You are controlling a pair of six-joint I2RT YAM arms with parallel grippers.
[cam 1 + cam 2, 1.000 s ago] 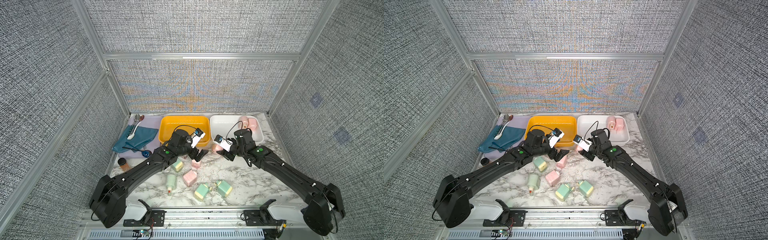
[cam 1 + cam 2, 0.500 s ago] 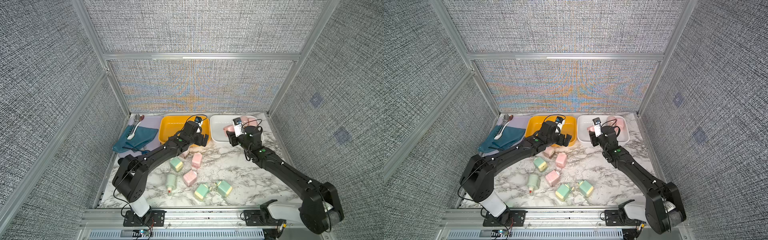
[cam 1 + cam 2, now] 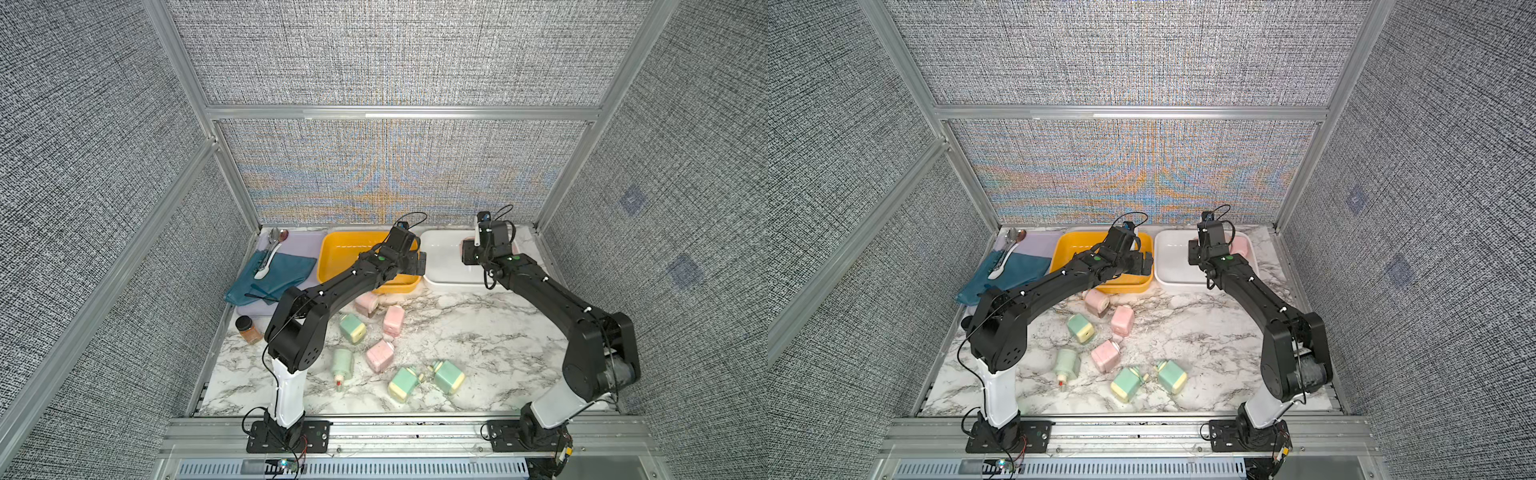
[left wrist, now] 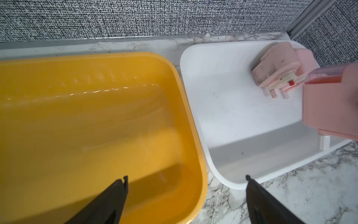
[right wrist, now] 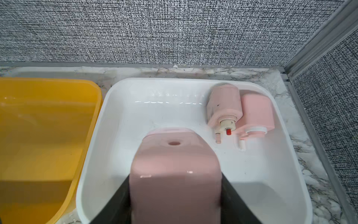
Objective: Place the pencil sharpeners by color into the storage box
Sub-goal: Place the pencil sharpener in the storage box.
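- Sharpener first: the held sharpener [image 5: 174, 174] is pink and clamped on its two flat sides by the right fingers [image 5: 232, 199]. Its long axis runs straight out from the wrist, with the pencil-hole face in view.
- It hangs over the white box [image 5: 93, 155], above bare floor toward the near wall. I can't see it touching anything.
- Two boxed sharpeners [image 5: 222, 106] lie on their sides in the far corner of that box. They touch each other, their crank ends point back at the held one, and they sit apart from it.
- My read: the drop is straight down, so letting go should do it. The crank pegs ahead are the only snag.
- The yellow box [image 4: 96, 116] is just beside the white one, with nothing visible in it.
- The left fingers [image 4: 108, 201] are spread wide and empty, over the yellow box's near corner next to the white box.
- On the table [image 3: 478, 332] there are three loose pink sharpeners [image 3: 379, 355] and four green sharpeners [image 3: 352, 328] between the two arm bases. Most lie nearer the left arm, which is the free one.
- Sharpeners are glossy hard plastic, boxy with rounded edges; the green ones have cream ends. I expect flat sides to grip well and rounded ends to slip.
- Boxes are smooth moulded plastic with sloped walls and rounded corners. The table has a marble pattern.
- Off to the left are a spice jar [image 3: 248, 329], a blue cloth [image 3: 282, 270] and a spoon [image 3: 266, 266]. None of them are part of the job.
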